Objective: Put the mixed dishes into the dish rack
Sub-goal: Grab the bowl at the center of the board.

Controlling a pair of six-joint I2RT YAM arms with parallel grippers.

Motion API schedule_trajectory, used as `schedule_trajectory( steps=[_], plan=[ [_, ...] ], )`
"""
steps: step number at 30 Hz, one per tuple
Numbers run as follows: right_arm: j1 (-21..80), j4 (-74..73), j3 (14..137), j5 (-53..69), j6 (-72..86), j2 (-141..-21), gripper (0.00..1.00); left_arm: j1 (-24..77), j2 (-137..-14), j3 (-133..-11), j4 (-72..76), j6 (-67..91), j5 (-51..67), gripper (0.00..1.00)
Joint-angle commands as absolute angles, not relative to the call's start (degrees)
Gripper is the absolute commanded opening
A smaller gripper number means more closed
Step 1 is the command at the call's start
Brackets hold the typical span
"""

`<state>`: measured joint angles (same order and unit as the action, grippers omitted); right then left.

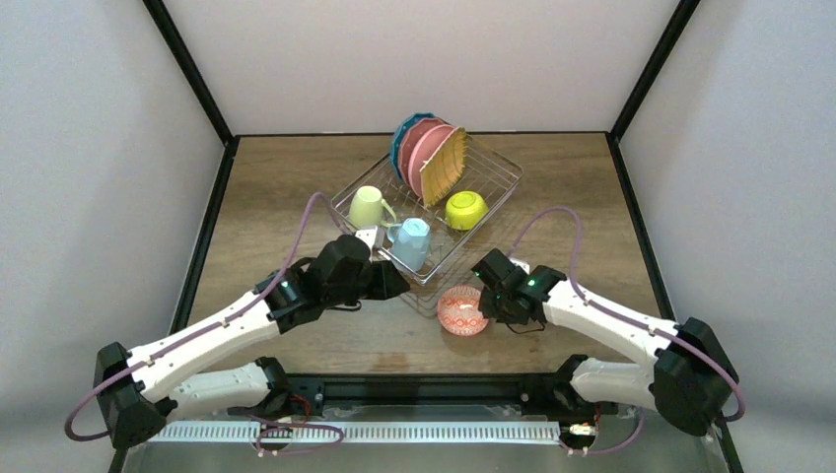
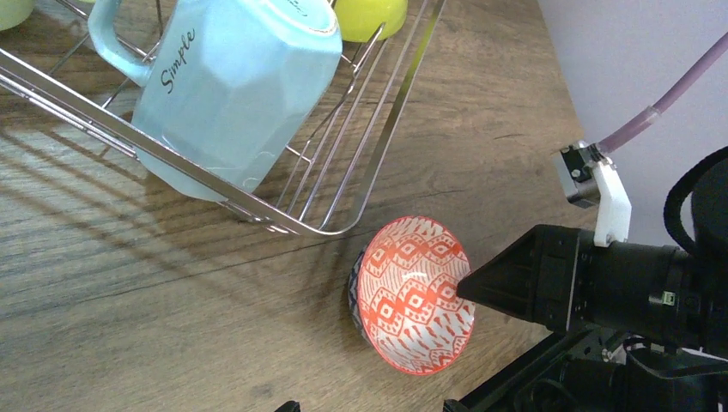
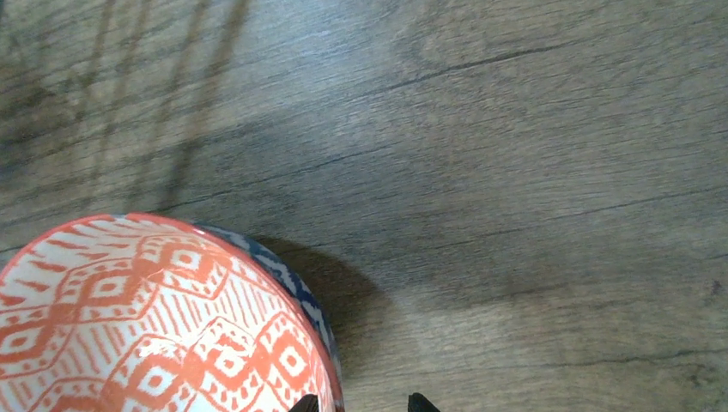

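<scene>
The red-patterned bowl [image 1: 462, 310] sat on the wooden table [image 1: 296, 177], outside the dish rack [image 1: 490, 172], just off the rack's near corner and toward the middle of the table's near edge. It was round and glossy, its white inside covered with orange-red diamonds and dashes. It had a blue-patterned outside [image 3: 288, 279], of which only a thin strip of blue-and-white outer wall showed below the red rim.

The right gripper [image 3: 362, 401] was at that rim with its jaws parted. One dark fingertip was at the bowl's edge and the other stood clear over bare wood, so nothing was clamped. The left gripper [image 2: 371, 404] hovered just left of the bowl, its jaws spread wide and empty.

The rack was a shallow basket of thin silvery wire, set cornerwise on the table's middle toward the far edge. At its far corner stood a row of plates on edge: a blue dotted plate [image 1: 399, 143], pink plates [image 1: 422, 148] and a woven tan plate [image 1: 446, 168] with a coarse basket texture. A pale green mug [image 1: 367, 205] lay at the rack's left corner. A smooth lime bowl [image 1: 465, 209] sat near its centre. A light blue mug [image 2: 232, 94], faceted and lettered "Simple", leaned against the near rim wire.

The table's grey-brown grain ran between black frame bars and plain white walls.
</scene>
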<state>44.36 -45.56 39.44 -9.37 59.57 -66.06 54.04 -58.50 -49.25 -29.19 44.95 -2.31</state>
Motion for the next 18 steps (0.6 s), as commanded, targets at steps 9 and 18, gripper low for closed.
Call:
schedule_trajectory(
  steps=[9,18],
  plan=[
    [44.7,-36.4,36.4,-8.7,61.7,-72.1,0.41,54.3,-61.2,-49.5,-28.7,43.6,-1.7,0.95],
    [44.7,-36.3,35.1,-8.2,63.2,-71.3,0.01,54.3,-59.7,-50.4,-30.7,43.2,-2.5,0.95]
  ],
)
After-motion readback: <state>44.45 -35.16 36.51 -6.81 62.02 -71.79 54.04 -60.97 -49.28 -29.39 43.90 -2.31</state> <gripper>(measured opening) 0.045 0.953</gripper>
